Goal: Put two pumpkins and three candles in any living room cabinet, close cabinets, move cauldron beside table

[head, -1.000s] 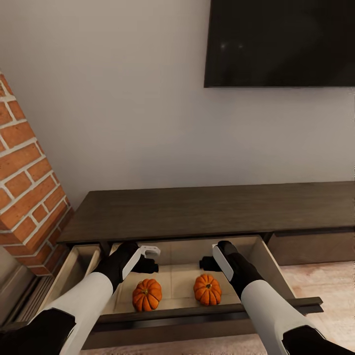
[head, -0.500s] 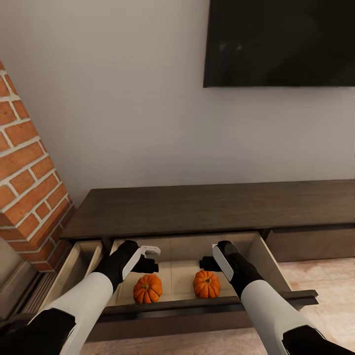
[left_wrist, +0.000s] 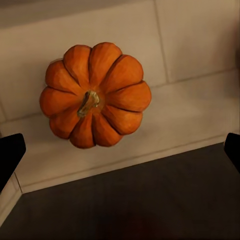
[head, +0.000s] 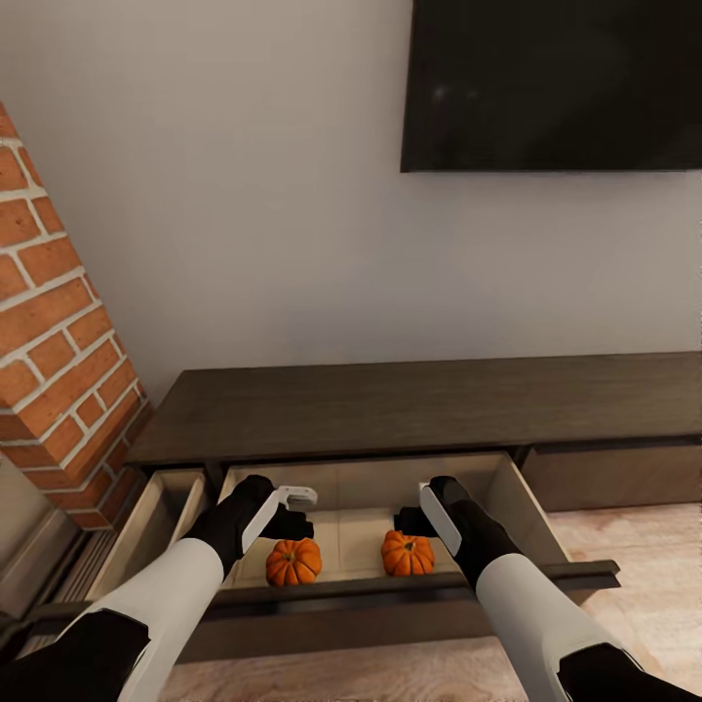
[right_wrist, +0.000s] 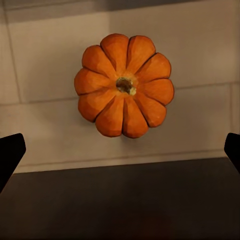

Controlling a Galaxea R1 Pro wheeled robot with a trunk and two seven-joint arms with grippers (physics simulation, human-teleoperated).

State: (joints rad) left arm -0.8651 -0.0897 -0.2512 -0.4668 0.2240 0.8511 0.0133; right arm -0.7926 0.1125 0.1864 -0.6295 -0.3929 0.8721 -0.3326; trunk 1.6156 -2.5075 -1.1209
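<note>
Two pumpkins lie in the open middle drawer [head: 526,507] of the dark-brown cabinet [head: 409,405]. The left pumpkin [head: 293,562] [left_wrist: 95,95] sits just below my left gripper [head: 296,513] [left_wrist: 120,152], which is open and holds nothing. Over the right pumpkin [head: 408,553] [right_wrist: 125,85] hangs my right gripper [head: 415,522] [right_wrist: 120,150], open too and empty. Both wrist views look straight down on a pumpkin resting on the drawer's pale floor, with the dark fingertips [left_wrist: 10,155] [right_wrist: 10,152] far apart at the picture's edges. The drawer's dark front [head: 390,588] runs below them. The candles and the cauldron are out of view.
A second drawer [head: 156,517] stands open at the cabinet's left end, beside a brick column [head: 58,370]. A closed cabinet front [head: 614,476] lies to the right. A black TV [head: 556,83] hangs on the wall above. Wooden floor [head: 643,556] extends at the right.
The whole picture has shifted: the camera has drawn back, so the cabinet and pumpkins look smaller. Both open grippers have drawn back too, still above the pumpkins, which rest as before.
</note>
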